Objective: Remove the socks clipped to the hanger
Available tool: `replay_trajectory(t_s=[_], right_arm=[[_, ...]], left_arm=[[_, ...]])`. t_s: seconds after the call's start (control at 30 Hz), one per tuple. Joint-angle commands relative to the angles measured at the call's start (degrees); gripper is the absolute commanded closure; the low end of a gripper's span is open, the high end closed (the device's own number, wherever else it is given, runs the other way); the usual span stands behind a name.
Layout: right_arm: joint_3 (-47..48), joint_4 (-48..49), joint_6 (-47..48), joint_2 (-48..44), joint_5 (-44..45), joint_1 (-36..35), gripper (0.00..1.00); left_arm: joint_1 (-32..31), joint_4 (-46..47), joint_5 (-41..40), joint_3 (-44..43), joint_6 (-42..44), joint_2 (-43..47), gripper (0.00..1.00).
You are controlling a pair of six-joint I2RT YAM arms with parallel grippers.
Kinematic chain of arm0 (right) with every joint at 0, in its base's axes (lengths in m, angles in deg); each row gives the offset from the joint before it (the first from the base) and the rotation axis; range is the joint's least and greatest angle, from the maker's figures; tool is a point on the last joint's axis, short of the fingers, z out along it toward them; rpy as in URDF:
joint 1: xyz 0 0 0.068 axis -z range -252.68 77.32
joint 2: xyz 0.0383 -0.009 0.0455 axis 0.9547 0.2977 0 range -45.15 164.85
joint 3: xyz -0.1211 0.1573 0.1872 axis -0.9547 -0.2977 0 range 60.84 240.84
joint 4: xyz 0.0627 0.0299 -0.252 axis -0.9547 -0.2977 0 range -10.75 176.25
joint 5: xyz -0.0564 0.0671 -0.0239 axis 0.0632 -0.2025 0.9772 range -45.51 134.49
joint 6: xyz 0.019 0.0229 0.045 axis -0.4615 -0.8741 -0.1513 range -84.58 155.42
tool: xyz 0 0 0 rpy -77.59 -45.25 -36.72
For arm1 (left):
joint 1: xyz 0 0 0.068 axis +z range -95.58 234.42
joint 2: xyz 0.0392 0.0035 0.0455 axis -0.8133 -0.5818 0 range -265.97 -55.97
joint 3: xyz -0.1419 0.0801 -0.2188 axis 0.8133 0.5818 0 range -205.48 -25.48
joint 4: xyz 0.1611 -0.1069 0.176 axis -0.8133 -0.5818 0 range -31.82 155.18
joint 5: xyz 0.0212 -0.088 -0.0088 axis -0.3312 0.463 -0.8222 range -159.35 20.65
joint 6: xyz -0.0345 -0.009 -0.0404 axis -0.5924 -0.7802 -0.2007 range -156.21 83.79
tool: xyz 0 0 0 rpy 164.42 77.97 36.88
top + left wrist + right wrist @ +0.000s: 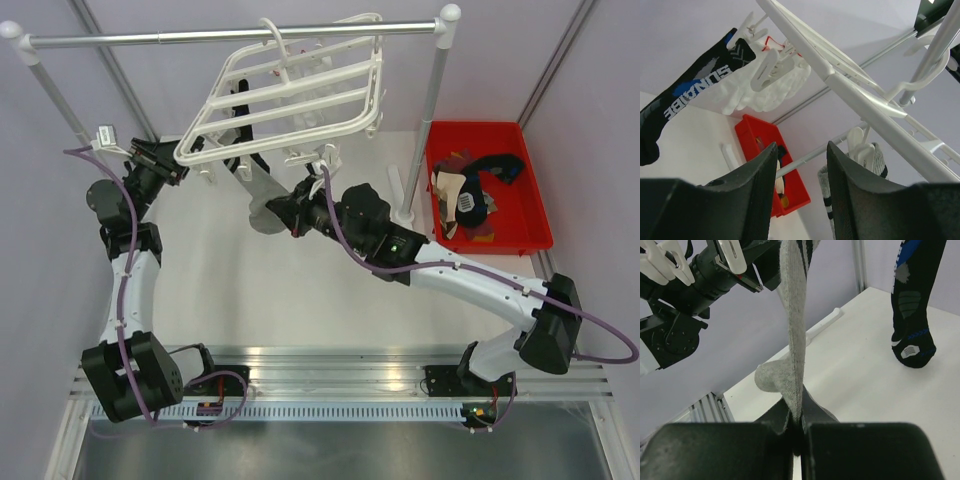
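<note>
- Two grippers work at the hanger [290,95], which hangs tilted from a silver rail [230,37].
- The right gripper [796,416], below the hanger, has its fingers pressed together on a grey sock [796,335] that hangs from above.
- The left gripper [801,165], at the hanger's left corner, is part open with nothing between its fingers.
- A black-and-blue sock [690,90] and a white sock [780,85] hang clipped under the hanger.
- Loose socks [470,195] lie in a red bin [478,126] to the hanger's right.

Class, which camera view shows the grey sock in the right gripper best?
Right wrist: the grey sock hangs centre frame, pinched by the right gripper. Top external shows a grey patch beneath the hanger; left wrist, perhaps only its striped cuff.
</note>
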Motion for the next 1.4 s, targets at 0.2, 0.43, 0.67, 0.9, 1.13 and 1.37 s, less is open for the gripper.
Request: replay_trajectory(t_s=[0.2,0.43,0.67,0.9,1.13,1.37], right_arm=[[-2.54,4.45,-7.13,-5.96,-11.34,3.50,0.99],[-3.59,4.01,-7.74,-9.65,-13.19,4.03,0.99],[-5.35,5.67,-9.94,-10.97,-15.82,5.34,0.99],[-8.33,11.12,-16.35,-11.32,-21.71,9.21,0.99],[-12.64,14.29,-20.49,-14.83,-25.23,14.48,0.99],[-16.51,18.32,-24.35,-17.47,-28.39,19.32,0.99]], left_arm=[[0.17,12.20,2.96,2.52,-5.25,0.27,0.52],[-0.80,15.89,4.54,1.74,-5.96,0.45,0.52],[-2.47,22.99,6.21,2.43,-7.18,0.10,0.51],[-3.00,38.65,7.36,7.00,-14.38,-3.06,0.50],[-3.17,36.30,7.80,8.85,-11.68,-0.35,0.50],[-3.43,23.82,7.27,9.90,-1.40,6.60,0.50]])
